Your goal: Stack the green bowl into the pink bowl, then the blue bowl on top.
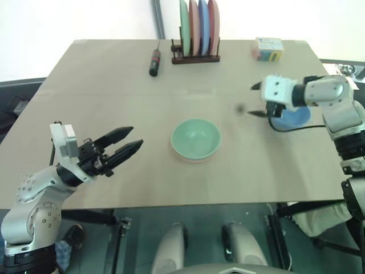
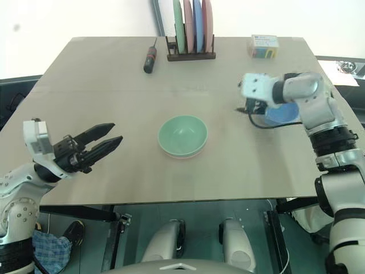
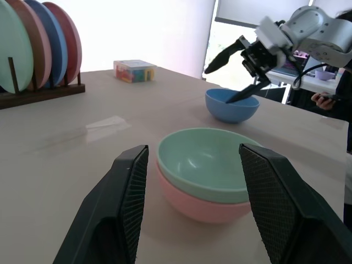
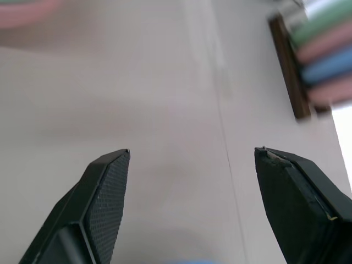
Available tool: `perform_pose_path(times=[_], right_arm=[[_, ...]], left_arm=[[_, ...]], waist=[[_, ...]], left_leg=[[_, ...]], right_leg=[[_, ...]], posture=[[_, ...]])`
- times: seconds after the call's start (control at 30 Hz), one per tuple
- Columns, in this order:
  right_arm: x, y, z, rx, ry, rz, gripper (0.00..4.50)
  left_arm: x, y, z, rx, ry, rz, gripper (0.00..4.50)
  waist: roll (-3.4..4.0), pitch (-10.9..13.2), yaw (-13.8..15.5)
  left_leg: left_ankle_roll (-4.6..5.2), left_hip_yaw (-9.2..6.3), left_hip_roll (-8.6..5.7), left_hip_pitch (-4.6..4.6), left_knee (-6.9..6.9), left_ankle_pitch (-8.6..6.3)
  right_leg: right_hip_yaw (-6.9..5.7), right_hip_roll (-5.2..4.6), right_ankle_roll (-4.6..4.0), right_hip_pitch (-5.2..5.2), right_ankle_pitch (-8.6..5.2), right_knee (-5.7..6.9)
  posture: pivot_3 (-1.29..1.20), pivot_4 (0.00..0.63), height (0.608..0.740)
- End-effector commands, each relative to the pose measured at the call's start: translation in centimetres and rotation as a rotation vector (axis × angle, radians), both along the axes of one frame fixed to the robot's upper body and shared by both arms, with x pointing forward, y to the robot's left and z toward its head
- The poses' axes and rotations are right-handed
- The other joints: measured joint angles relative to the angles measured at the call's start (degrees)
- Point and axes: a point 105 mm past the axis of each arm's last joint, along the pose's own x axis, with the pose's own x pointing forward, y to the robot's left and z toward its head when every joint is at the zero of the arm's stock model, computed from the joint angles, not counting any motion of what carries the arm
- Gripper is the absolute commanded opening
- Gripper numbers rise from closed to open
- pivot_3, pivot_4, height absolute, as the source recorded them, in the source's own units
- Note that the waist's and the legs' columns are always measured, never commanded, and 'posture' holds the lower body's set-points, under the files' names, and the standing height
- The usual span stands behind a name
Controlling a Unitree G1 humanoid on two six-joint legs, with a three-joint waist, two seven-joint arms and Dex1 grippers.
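Note:
The green bowl (image 1: 195,138) sits nested inside the pink bowl (image 3: 198,204) at the middle of the table; only the pink bowl's rim and lower wall show beneath it. The blue bowl (image 1: 292,119) stands alone to the right, partly hidden behind my right gripper (image 1: 255,100). That gripper is open and holds nothing. It hovers at the blue bowl's (image 3: 231,105) rim on the side facing the stack, and both fingertips are outside it. My left gripper (image 1: 136,137) is open and empty to the left of the stack, pointing at it.
A dark wooden rack (image 1: 195,58) with several upright coloured plates stands at the table's far edge. A screwdriver (image 1: 154,61) lies to its left. A small colourful box (image 1: 269,48) sits at the far right. Bare tabletop lies between the stack and the blue bowl.

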Motion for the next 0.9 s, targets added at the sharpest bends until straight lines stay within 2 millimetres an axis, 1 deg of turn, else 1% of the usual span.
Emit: perform_pose_path(times=[0.03, 0.1, 0.17, 0.2, 0.3, 0.37, 0.47, 0.57, 0.67, 0.8, 0.9], right_arm=[[0.7, -2.3, 1.3, 0.165, 0.007, -0.174, 3.77], [0.9, -3.7, 0.9, 0.264, 0.053, -0.279, 3.77], [0.6, -4.3, 0.7, 0.354, 0.09, -0.343, 3.77], [0.4, -4.3, 0.7, 0.381, 0.102, -0.354, 3.77], [-0.8, -3.3, 0.9, 0.49, 0.154, -0.356, 3.77], [-1.4, -2.9, 0.8, 0.527, 0.179, -0.365, 3.77], [-2.2, -3.2, -0.9, 0.516, 0.214, -0.409, 3.77], [-2.5, -3.8, -2.4, 0.492, 0.235, -0.453, 3.77], [-2.6, -4.8, -4.0, 0.434, 0.237, -0.49, 3.77], [-2.4, -6.5, -6.3, 0.32, 0.221, -0.535, 3.77], [-2.2, -7.6, -7.6, 0.233, 0.208, -0.542, 3.77]], left_arm=[[-0.1, -0.5, 0.9, 0.008, -0.049, -0.029, 2.79], [-0.1, -0.6, 0.8, 0.012, -0.048, -0.039, 2.79], [0.0, -0.7, 0.8, 0.014, -0.047, -0.044, 2.79], [0.0, -0.7, 0.8, 0.014, -0.047, -0.045, 2.79], [0.1, -0.7, 0.8, 0.017, -0.045, -0.05, 2.79], [0.1, -0.7, 0.8, 0.018, -0.044, -0.053, 2.79], [0.3, -0.8, 0.7, 0.018, -0.042, -0.061, 2.79], [0.4, -0.9, 0.7, 0.018, -0.041, -0.066, 2.79], [0.5, -0.9, 0.7, 0.017, -0.042, -0.073, 2.79], [0.6, -1.0, 0.8, 0.016, -0.046, -0.082, 2.79], [0.6, -1.1, 0.8, 0.016, -0.048, -0.086, 2.79]], waist=[[0.0, 0.0, -0.1], [0.0, 0.0, -0.1], [0.0, 0.0, -0.1], [0.0, 0.0, -0.1], [0.01, 0.0, -0.2], [0.01, 0.0, -0.2], [-0.01, 0.0, -0.1], [-0.02, 0.0, 0.2], [-0.02, 0.0, 0.1], [-0.02, 0.0, -0.1], [-0.02, 0.0, -0.2]], left_leg=[[0.0, 0.01, 0.0, 0.01, -0.02, 0.0], [0.0, 0.02, 0.0, 0.0, -0.03, 0.0], [0.0, 0.02, -0.02, -0.02, -0.03, 0.0], [0.0, 0.02, -0.02, -0.03, -0.03, 0.0], [0.0, 0.01, -0.01, -0.03, -0.04, 0.0], [0.01, 0.03, -0.01, -0.01, -0.04, 0.0], [0.01, 0.0, 0.0, 0.0, -0.04, 0.0], [0.01, 0.01, -0.02, -0.05, -0.02, 0.0], [0.01, 0.02, -0.04, -0.05, -0.02, 0.0], [0.01, 0.02, -0.03, -0.03, -0.02, 0.0], [0.01, 0.06, -0.03, -0.03, -0.02, 0.0]], right_leg=[[0.01, 0.0, 0.03, 0.0, 0.02, 0.0], [0.02, 0.0, 0.08, 0.0, 0.04, -0.02], [0.03, 0.0, 0.12, 0.0, 0.06, -0.04], [0.03, 0.0, 0.12, 0.0, 0.06, -0.04], [0.03, 0.0, 0.13, -0.01, 0.06, -0.03], [0.05, 0.01, 0.14, -0.01, 0.06, -0.01], [0.03, 0.03, 0.14, -0.01, 0.06, 0.0], [0.03, 0.01, 0.14, 0.0, 0.06, -0.04], [0.04, 0.01, 0.14, 0.0, 0.06, -0.05], [0.05, 0.02, 0.14, 0.0, 0.05, -0.05], [0.07, 0.02, 0.15, -0.01, 0.05, -0.05]], posture=[[0.0, 0.15, 0.74], [0.0, 0.15, 0.74], [0.0, 0.15, 0.74], [0.0, 0.15, 0.74], [0.0, 0.15, 0.74], [0.0, 0.15, 0.74], [0.0, 0.15, 0.74], [0.0, 0.15, 0.74], [0.0, 0.15, 0.74], [0.0, 0.15, 0.74], [0.0, 0.15, 0.74]])
